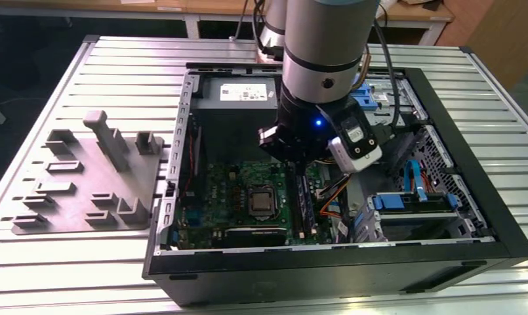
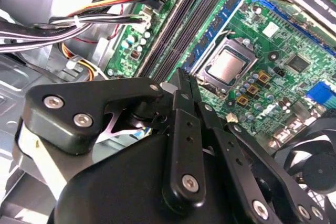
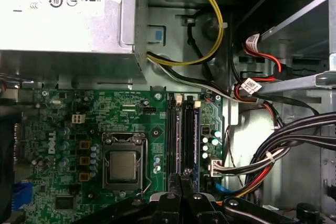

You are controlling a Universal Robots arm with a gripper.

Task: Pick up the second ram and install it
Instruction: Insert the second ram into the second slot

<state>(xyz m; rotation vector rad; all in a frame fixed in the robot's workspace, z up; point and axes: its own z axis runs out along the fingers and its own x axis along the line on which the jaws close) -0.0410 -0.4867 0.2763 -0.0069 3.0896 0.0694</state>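
The gripper (image 2: 181,80) is hanging low inside the open PC case (image 1: 478,197), just over the green mobo (image 3: 68,124). Its fingers are pressing together at the tips, and I cannot tell if sth thin is clamped btw them. The second ram (image 2: 210,36) is standing on edge along the black slot rails (image 3: 172,135), btw the CPU (image 2: 228,66) and the cable bundle (image 3: 283,150), w/ one end running under the fingertips. The grey holder tray (image 1: 88,190) is lying on the table (image 1: 246,59), on the exterior view's left of the case, well apart from the gripper.

Hidden behind the arm (image 1: 325,65) in the exterior view: part of the green board (image 1: 237,190). Cut off by the first wrist view's edge: gripper (image 3: 181,177).
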